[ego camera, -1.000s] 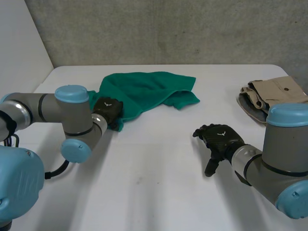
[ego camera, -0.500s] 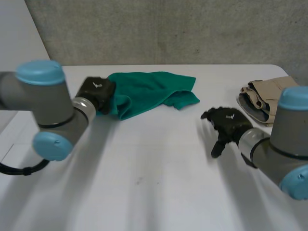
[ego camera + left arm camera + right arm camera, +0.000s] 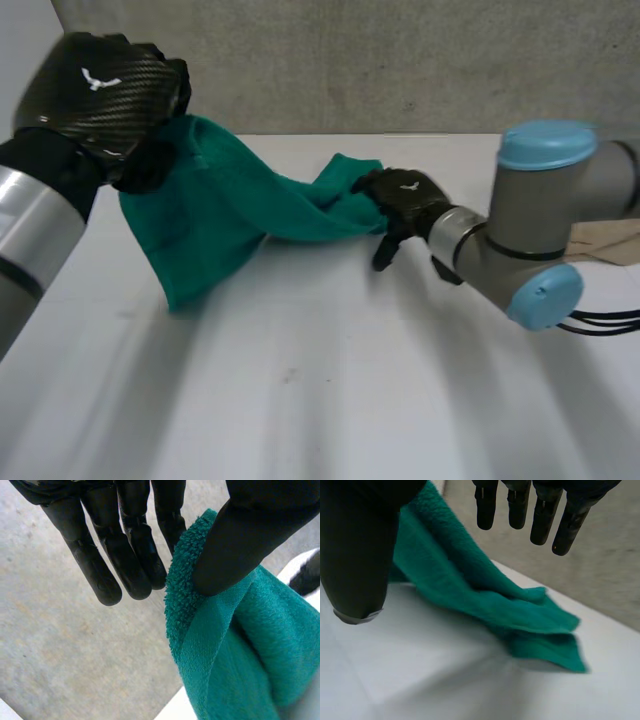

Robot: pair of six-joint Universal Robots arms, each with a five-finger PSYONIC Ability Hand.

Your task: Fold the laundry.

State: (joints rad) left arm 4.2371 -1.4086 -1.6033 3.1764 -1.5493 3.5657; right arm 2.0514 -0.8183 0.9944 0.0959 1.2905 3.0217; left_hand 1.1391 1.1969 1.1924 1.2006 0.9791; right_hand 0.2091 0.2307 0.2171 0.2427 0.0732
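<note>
- Since half a second ago the left hand (image 3: 100,95) has risen off the surface (image 3: 330,400) toward the camera, taking one end of the green towel (image 3: 215,215) with it. The right hand (image 3: 405,198) has swung inward to the towel's other end.
- Left hand: towel edge nipped between the thumb (image 3: 250,535) and the straight fingers (image 3: 125,555) — holding, with the cloth hanging below it.
- Right hand: fingers (image 3: 520,502) straight and well off the thumb, nothing between them — relaxed, gripping nothing. Head view puts it at the towel's bunched tip; touching or just beside, cannot tell.
- Towel position: one end up in the left hand, the body draped in the air, the far end trailing on the surface near mid-table.
- Key relation: the towel's long axis runs from the raised left hand down and across to the right hand. The free end lies just ahead of the right hand's fingertips, on the side toward the left arm, so the right hand is much the nearer.
- Judgement: the next step looks like the right hand closing on that end so the cloth can be stretched between both hands. The end is bunched, so finding a true corner may be awkward.
</note>
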